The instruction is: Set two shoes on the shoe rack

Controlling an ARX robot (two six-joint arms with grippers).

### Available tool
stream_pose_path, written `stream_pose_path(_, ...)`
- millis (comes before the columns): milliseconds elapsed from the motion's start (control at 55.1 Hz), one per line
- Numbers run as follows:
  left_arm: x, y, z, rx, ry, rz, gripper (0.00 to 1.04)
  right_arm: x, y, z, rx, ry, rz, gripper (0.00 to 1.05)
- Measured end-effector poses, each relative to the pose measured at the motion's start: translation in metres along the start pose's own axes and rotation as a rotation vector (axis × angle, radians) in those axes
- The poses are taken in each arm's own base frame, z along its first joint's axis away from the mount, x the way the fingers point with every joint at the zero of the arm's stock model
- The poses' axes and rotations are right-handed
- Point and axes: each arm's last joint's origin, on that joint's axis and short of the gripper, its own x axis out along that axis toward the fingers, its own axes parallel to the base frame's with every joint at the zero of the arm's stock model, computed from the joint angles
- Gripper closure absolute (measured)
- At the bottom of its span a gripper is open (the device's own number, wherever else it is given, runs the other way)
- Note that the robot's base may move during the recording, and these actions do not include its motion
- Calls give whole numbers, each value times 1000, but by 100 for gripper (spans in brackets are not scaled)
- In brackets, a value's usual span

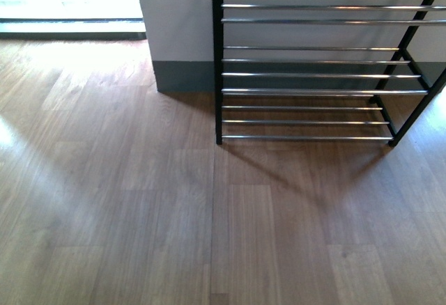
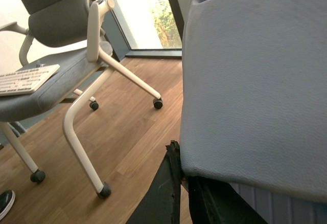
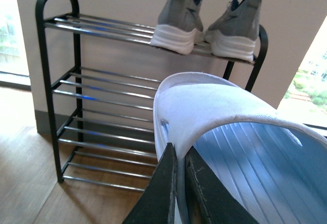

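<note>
In the right wrist view my right gripper is shut on the strap edge of a pale blue slide whose ribbed footbed shows. Beyond it stands the shoe rack, black-framed with chrome bars. Two grey knit sneakers with white soles sit on its top tier. In the left wrist view my left gripper is shut on the edge of another pale blue slide, which fills much of the right half of that view. The front view shows only the lower tiers of the shoe rack, with no shoes on them, and neither arm.
A grey office chair with a white frame and castors stands on the wood floor, a keyboard on its seat. A white wall with a dark skirting runs behind the rack. Bright windows reach to the floor.
</note>
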Motion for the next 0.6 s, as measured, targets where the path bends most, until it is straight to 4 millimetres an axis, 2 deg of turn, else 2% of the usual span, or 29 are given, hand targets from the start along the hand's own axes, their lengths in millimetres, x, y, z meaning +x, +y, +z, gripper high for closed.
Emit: stream_pose_path(599, 0, 0, 1, 0, -4, -1, 103, 0, 0, 0, 1, -1, -6, 103)
